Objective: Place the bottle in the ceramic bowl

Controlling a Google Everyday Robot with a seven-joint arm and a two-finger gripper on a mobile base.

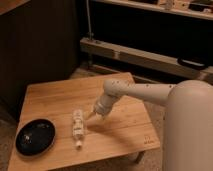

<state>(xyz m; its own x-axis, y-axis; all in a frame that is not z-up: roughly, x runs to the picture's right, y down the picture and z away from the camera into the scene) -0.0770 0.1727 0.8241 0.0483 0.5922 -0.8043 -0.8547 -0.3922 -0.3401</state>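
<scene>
The bottle (78, 129) is small, slim and whitish, and lies on its side on the wooden table (55, 95), left of the middle near the front. The ceramic bowl (35, 136) is shallow, glossy and black, stands at the front left corner, and holds nothing I can see. The bottle lies to the right of the bowl, apart from it. My white gripper (92, 115) hangs low over the table just right of the bottle's upper end, close to it. It holds nothing that I can see.
My white arm (145, 95) reaches in from the right over the table's right half, and my large white body (190, 130) fills the lower right. A dark cabinet stands behind the table at the left, and a metal rail (145, 57) runs across the back.
</scene>
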